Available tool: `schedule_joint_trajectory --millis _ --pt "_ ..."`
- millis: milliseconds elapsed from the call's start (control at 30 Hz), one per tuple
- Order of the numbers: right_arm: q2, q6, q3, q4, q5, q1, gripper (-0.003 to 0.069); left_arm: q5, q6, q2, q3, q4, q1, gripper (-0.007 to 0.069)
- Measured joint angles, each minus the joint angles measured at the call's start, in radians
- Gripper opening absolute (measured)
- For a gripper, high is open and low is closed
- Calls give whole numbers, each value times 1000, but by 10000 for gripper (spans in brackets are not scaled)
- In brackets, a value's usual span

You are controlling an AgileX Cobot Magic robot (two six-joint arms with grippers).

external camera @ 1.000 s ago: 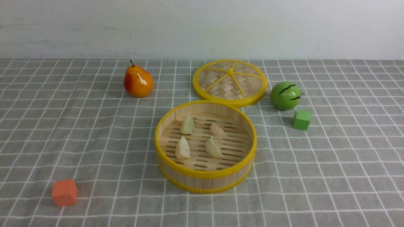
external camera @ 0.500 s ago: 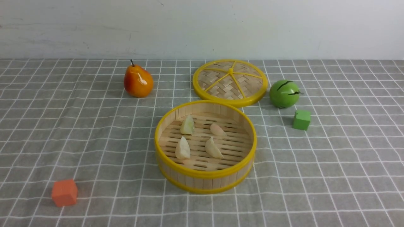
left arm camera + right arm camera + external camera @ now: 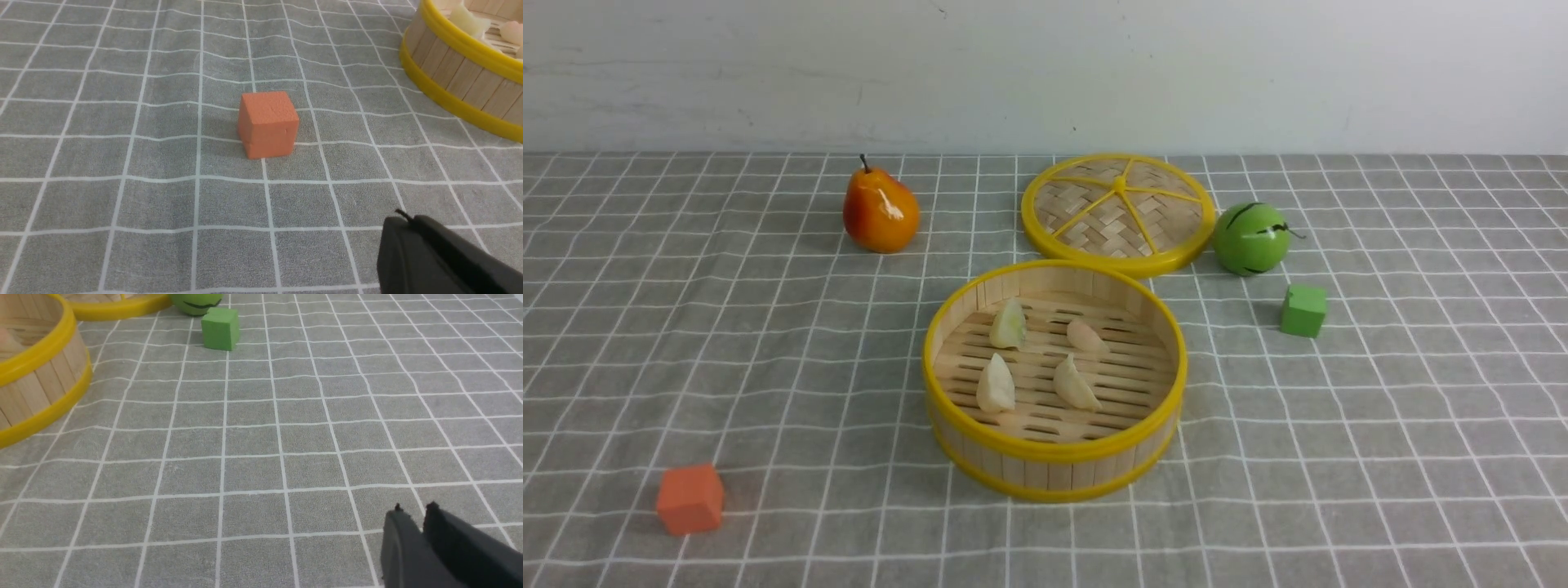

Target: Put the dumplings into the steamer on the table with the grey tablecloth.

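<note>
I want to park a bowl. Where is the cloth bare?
Bare cloth lies between the orange cube and the steamer, and on the right in front of the green cube. It is crowded behind the steamer: lid, green ball and pear.

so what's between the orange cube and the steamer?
Nothing: only bare grey tablecloth separates the orange cube from the steamer. The left wrist view shows it best; the front view agrees.
</note>
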Motion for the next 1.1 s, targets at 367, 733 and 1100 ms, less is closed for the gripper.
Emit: schedule_joint_trajectory --millis 367,733,1100 --pt "0 0 0 0 0 0 93 0 1 0 0 0 0 -14" --pt "0 0 0 0 0 0 101 0 1 0 0 1 0 -14" --pt "0 0 0 0 0 0 114 0 1 0 0 1 0 -13"
